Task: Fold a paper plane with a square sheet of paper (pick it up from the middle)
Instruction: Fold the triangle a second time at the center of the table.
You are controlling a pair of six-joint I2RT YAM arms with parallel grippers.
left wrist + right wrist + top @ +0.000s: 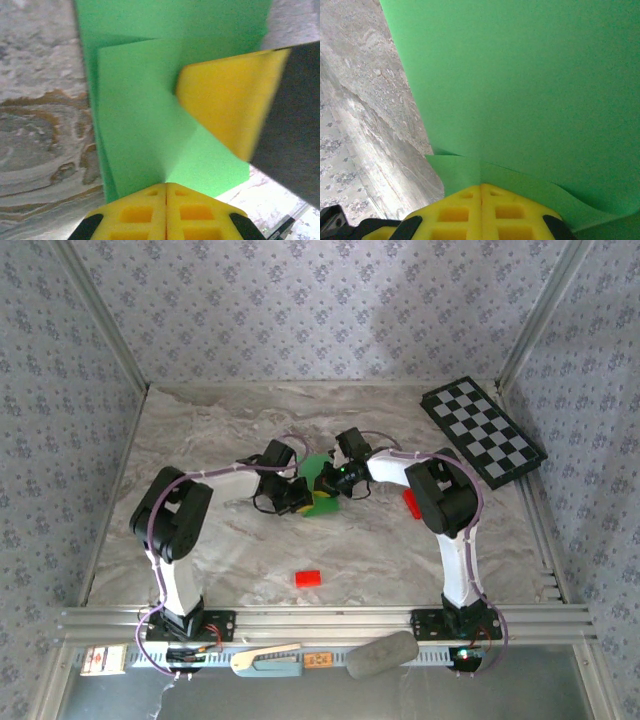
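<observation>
Red block (308, 578) lies nearest the bases, well apart from the work. Mid-table: sheet of paper (140, 110), green, partly folded, lying on the marble table (200, 430). Left gripper (166, 189) fully closed, a crease running into its seam; it looks pinched on the paper's edge. Right gripper (481, 189) closed too, tips at a flap; whether it grips a layer is unclear. Judgement: paper light, floppy, slides and creases readily; best held at a folded edge. Checkerboard (483, 430) far right, apart from both arms.
</observation>
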